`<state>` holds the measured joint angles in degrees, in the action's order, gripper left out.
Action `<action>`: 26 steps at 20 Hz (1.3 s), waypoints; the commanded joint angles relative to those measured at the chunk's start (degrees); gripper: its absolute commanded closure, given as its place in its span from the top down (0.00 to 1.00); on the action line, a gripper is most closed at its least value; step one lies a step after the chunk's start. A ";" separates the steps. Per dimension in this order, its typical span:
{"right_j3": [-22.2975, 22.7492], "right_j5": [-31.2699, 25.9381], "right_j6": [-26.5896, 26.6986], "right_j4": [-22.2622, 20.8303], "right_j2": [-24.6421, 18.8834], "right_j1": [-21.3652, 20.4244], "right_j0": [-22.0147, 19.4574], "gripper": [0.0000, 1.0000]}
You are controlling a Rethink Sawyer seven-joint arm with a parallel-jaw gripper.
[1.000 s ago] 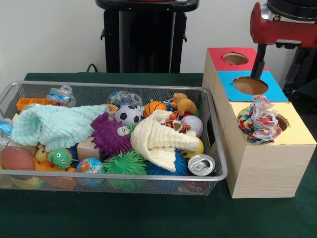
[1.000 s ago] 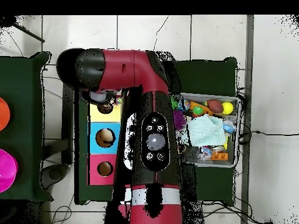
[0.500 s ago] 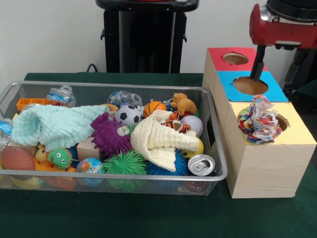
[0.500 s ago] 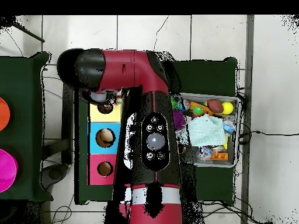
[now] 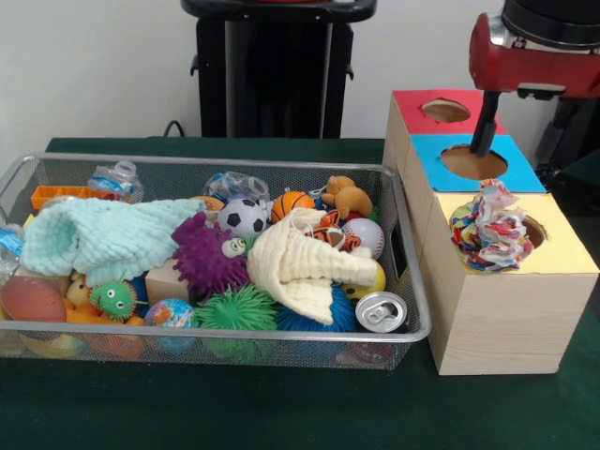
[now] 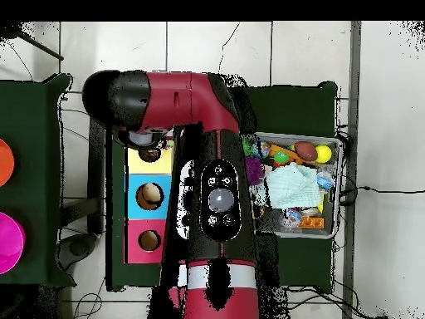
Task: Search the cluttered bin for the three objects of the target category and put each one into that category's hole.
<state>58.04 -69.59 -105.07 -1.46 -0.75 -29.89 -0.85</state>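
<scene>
**Claw above the blue hole, rag ball on the yellow one**

Where the red arm (image 5: pixel 530 52) enters at the upper right of the front view, we see the claw, its two dark fingers spread wide, reaching down toward the sorting box (image 5: pixel 497 309). It hangs over the far edge of the blue panel's hole (image 5: pixel 473 162), the middle of the box's three openings, and seems to carry nothing.

On the box's yellow panel (image 5: pixel 562 255), the one nearest the camera, we find a multicoloured rag ball (image 5: pixel 487 228) sitting on the hole's rim, half covering it. The red panel's hole (image 5: pixel 446 111), at the box's far end, lies open.

Just beside the box, on the side away from the claw, stands the wire bin (image 5: pixel 216 333). Nearest the box inside it we see a drink can (image 5: pixel 381 310), then a cream cloth (image 5: pixel 305 267), a baseball (image 5: pixel 364 236) and a soccer ball (image 5: pixel 243 217); farther from the box lie a purple spiky toy (image 5: pixel 206 255) and a mint cloth (image 5: pixel 103 236).
</scene>
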 commanded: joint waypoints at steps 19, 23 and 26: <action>2.36 5.67 -1.32 -2.69 -2.49 4.40 -1.72 1.00; 2.29 6.22 -1.65 -2.78 -2.42 4.70 -1.57 1.00; 2.18 6.63 -1.58 -2.88 -2.48 4.99 -1.60 1.00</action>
<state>58.03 -66.23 -105.07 -2.41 -0.76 -27.14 -0.85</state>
